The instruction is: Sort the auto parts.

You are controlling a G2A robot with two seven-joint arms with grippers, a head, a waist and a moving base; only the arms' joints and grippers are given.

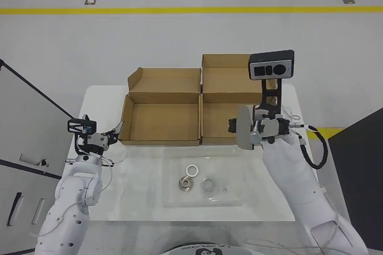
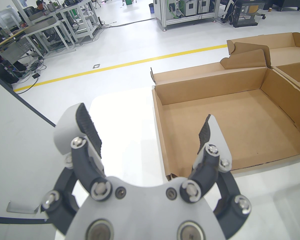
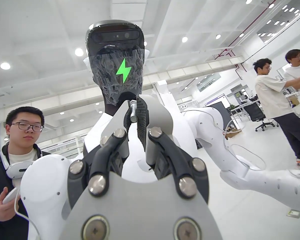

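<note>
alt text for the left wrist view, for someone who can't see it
The left gripper, jaws open and empty, hangs over the white table beside an empty open cardboard box; a second box adjoins it.

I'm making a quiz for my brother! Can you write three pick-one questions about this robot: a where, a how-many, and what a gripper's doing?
1. Where is the left gripper? A) by the left box's outer wall B) deep inside that box C) beyond that box's far wall
2. How many cardboard boxes are on the table? A) one B) two C) four
3. What is the right gripper doing? A) wide open, empty B) shut on a small metal part C) shut on nothing
Answers: A, that wall is just ahead of its fingers; B, two sit side by side; B, its pads pinch the part.
</note>
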